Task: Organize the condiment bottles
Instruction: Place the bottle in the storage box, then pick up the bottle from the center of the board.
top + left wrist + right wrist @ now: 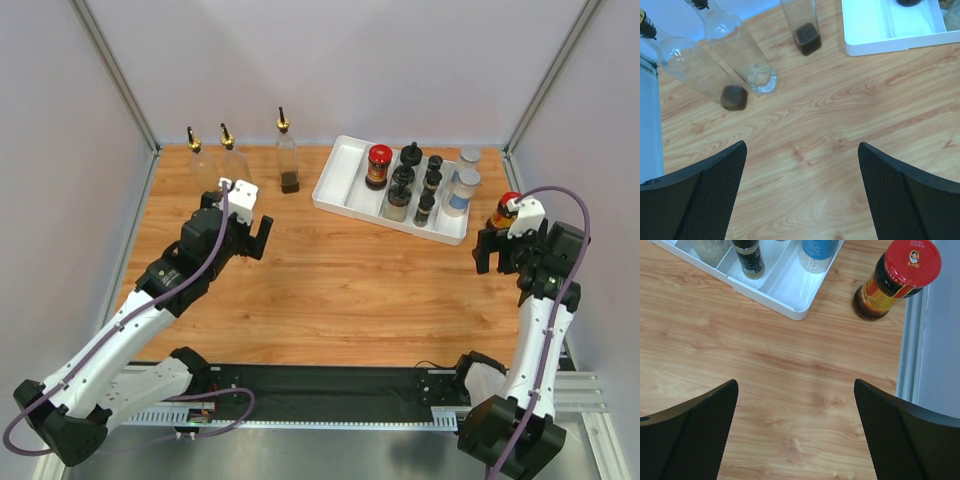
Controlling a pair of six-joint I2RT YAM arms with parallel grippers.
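Three tall clear pourer bottles stand at the back left. In the left wrist view they lean away: one nearly empty one and two with dark liquid at their bases. My left gripper is open over bare wood just short of them. A red-lidded dark jar stands alone to the right of the tray. My right gripper hangs open near it, holding nothing.
The white divided tray at the back right holds another red-lidded jar, several black-capped jars and two silver-lidded shakers. Grey walls and metal rails edge the table.
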